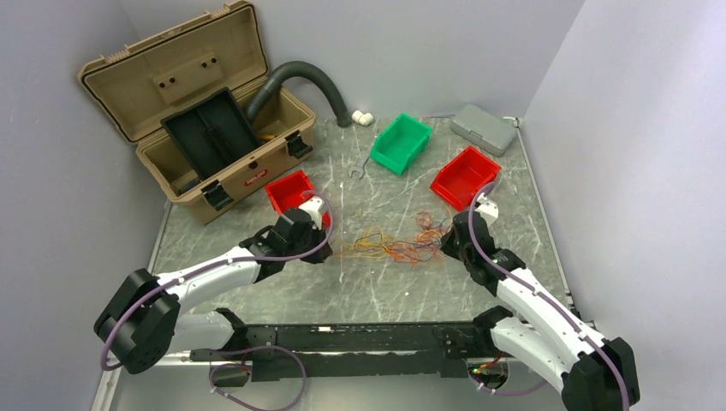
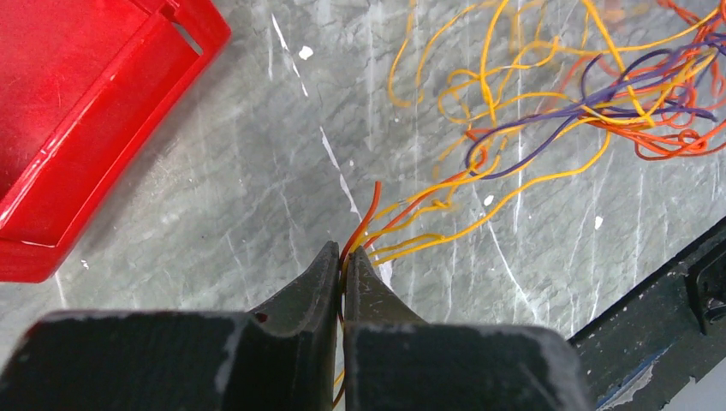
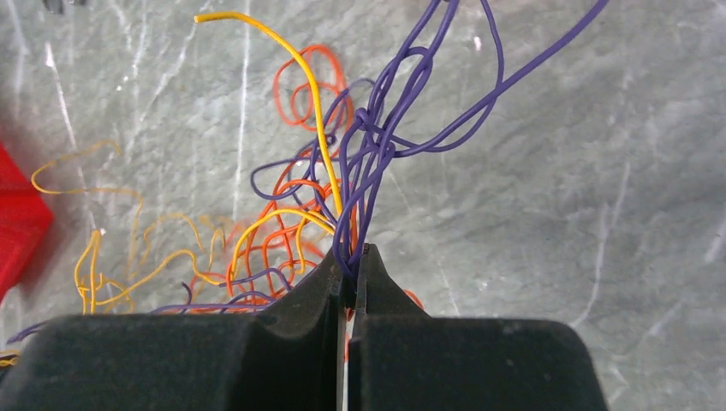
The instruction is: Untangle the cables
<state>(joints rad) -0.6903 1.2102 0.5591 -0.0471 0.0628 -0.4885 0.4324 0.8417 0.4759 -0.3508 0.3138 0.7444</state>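
Left hand (image 2: 344,257) is pinched tight on a few orange and yellow cables (image 2: 445,193). Right hand (image 3: 354,259) is clamped on purple ones, same tangle.

Bright, even overhead light, soft shadows, slightly blurred wrist-view foregrounds.

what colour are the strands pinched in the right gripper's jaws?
Mostly purple; the right gripper is shut on those cables. Clearest in the right wrist view.
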